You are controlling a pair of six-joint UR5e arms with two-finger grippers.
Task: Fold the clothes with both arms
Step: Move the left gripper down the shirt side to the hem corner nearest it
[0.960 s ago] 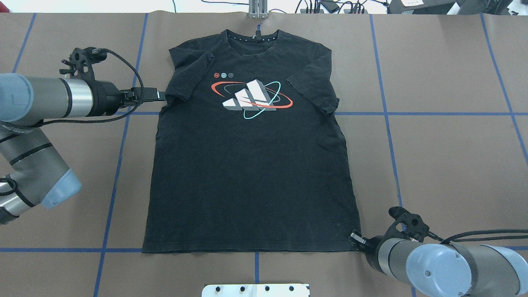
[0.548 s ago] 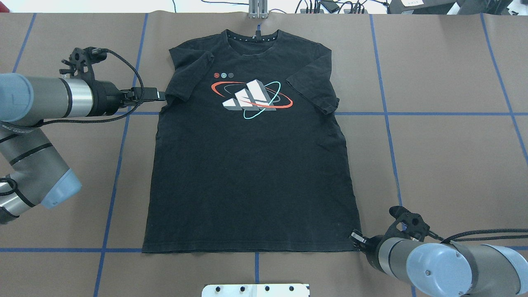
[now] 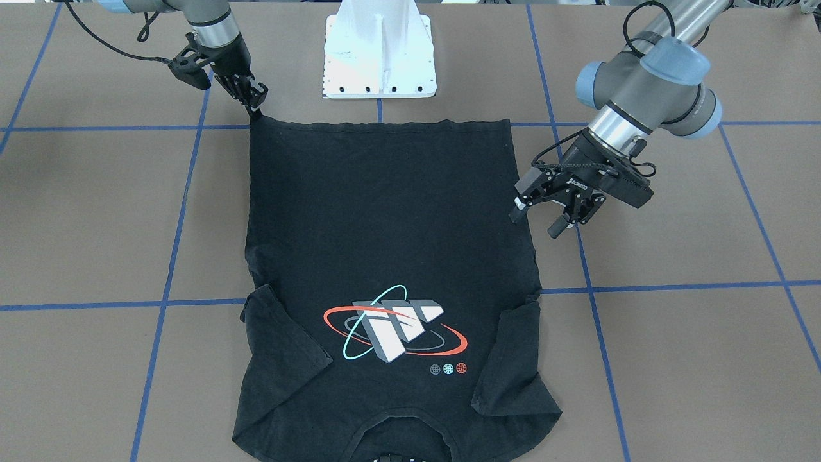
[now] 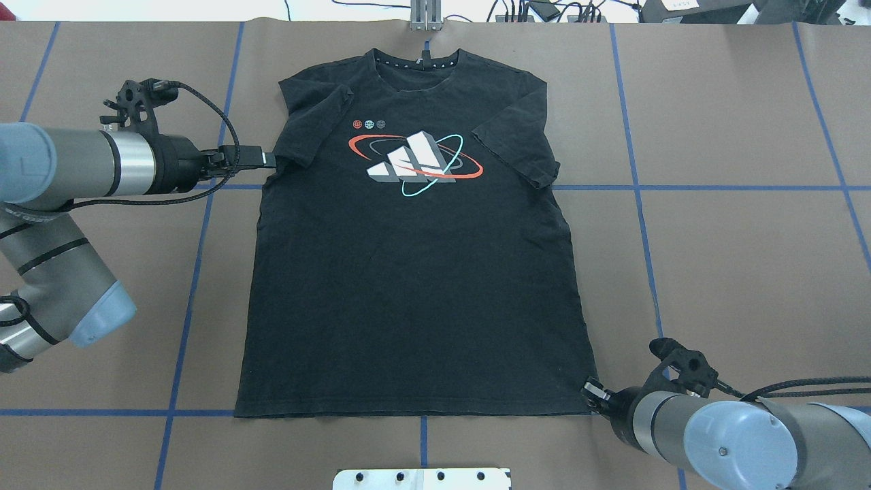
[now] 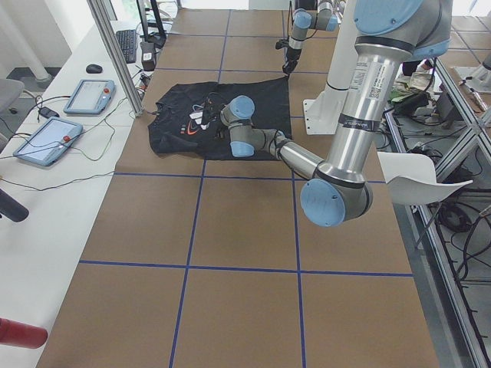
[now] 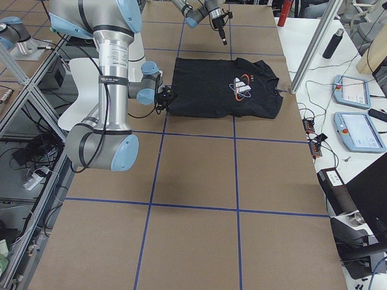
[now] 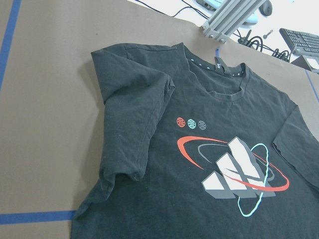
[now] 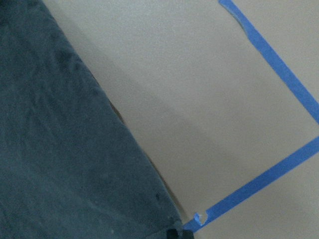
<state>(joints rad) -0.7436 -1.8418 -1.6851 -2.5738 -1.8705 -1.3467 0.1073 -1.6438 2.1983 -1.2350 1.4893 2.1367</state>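
Observation:
The black T-shirt (image 4: 415, 286) lies flat and face up on the brown table, collar at the far edge and logo (image 4: 415, 163) on the chest. My left gripper (image 3: 537, 219) is open and hovers just off the shirt's side seam below the sleeve (image 4: 309, 126); in the overhead view the left gripper (image 4: 269, 159) nearly touches that sleeve's edge. My right gripper (image 3: 255, 106) points down at the hem corner (image 4: 590, 408) nearest the robot, its tip touching the cloth. Its fingers are closed on the cloth. The right wrist view shows the shirt's edge (image 8: 60, 149) and the taped table beside it.
The white base mount (image 3: 378, 58) stands just behind the hem. Blue tape lines (image 4: 639, 204) cross the brown table cover. An aluminium post (image 4: 425, 17) and cables sit past the collar. Tablets (image 5: 88, 96) lie on a side bench.
The left gripper has crept slightly toward the sleeve. The right gripper has risen a little and closed at the hem corner. The shirt lies as before.

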